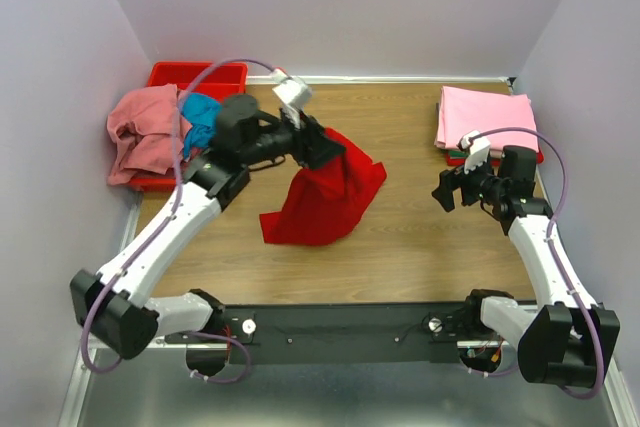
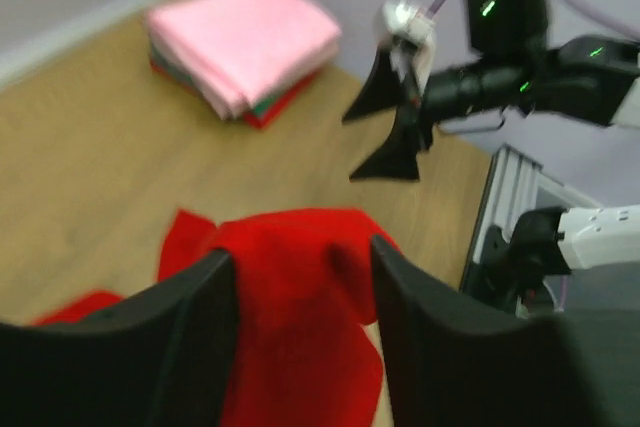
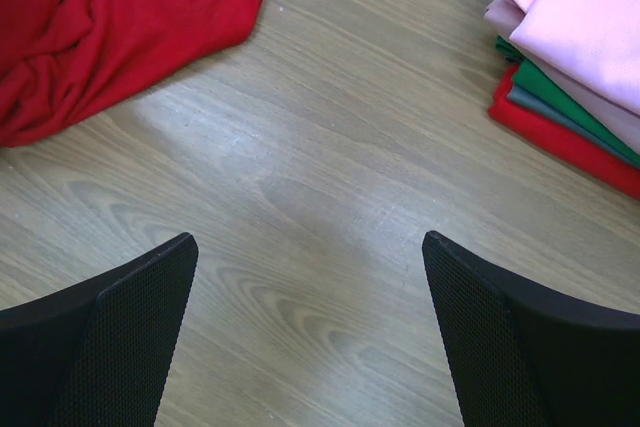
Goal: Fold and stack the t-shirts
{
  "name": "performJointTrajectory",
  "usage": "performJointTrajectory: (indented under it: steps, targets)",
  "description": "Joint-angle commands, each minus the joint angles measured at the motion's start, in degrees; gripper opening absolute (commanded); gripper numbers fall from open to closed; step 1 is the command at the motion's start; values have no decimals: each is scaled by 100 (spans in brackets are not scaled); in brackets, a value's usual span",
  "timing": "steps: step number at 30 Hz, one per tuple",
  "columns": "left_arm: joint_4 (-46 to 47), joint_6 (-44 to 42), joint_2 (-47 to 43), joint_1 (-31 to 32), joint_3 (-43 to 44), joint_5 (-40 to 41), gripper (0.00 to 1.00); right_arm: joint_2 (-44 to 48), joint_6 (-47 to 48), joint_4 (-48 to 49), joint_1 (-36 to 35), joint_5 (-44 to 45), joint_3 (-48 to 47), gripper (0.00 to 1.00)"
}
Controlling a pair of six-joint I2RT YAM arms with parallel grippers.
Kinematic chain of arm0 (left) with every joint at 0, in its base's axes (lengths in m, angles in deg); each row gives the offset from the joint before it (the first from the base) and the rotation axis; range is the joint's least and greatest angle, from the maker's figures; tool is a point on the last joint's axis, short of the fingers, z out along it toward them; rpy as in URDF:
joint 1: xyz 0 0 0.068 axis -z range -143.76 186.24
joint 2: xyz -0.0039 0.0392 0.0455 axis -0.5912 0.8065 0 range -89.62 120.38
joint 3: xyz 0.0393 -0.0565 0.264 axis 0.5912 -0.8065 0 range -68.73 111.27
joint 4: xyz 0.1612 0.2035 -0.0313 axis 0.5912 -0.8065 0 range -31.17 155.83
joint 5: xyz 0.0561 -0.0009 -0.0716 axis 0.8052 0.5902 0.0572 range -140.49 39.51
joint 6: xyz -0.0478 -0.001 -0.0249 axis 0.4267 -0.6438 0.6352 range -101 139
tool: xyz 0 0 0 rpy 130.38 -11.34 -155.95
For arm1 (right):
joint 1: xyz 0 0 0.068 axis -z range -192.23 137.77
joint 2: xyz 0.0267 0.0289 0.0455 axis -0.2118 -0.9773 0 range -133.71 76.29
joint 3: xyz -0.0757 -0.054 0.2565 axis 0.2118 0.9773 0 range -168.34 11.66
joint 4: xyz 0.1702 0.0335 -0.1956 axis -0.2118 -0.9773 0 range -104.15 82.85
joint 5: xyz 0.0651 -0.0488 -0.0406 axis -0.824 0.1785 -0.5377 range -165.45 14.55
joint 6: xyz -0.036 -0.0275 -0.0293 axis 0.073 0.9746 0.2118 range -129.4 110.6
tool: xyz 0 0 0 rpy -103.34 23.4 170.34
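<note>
A bright red t-shirt lies crumpled at the middle of the table, peaked up towards my left gripper. In the left wrist view the left gripper stands open, its jaws apart with the red t-shirt showing in the gap and below; the view is blurred. My right gripper hovers open over bare wood, to the right of the red t-shirt. A stack of folded t-shirts, light pink on top, sits at the back right.
A red plastic bin stands at the back left. Unfolded t-shirts hang over it: a salmon pink one and a teal one. White walls close in the table on three sides.
</note>
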Motion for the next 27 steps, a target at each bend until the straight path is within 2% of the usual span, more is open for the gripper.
performJointTrajectory:
  steps: [1,2,5,9,13,18,22,27]
  targets:
    - [-1512,-1131,223,524,-267,1448,71,9,134,-90,13,-225,81,100]
    - [-1504,-1149,-92,542,-426,2087,74,18,177,-134,22,-461,72,100]
    - [-1390,-1211,-831,542,-902,2917,84,-69,414,-415,13,-1252,-42,100]
    - [-961,-1369,-1507,551,-1542,2964,89,-507,1273,-1204,-100,-2472,-331,100]
    - [-423,-1290,-1896,542,-2114,3253,89,-1088,1426,-1409,-558,-2643,-710,100]
    - [122,-1220,-2125,542,-2782,3991,89,-1853,1198,-1453,-1654,-2117,-1491,100]
    - [-18,-1273,-2046,533,-2731,4378,89,-2416,1162,-1506,-2420,-1537,-2001,100]
    - [-106,-1334,-1984,524,-2696,5080,89,-2698,1600,-1629,-3808,10,-2275,100]
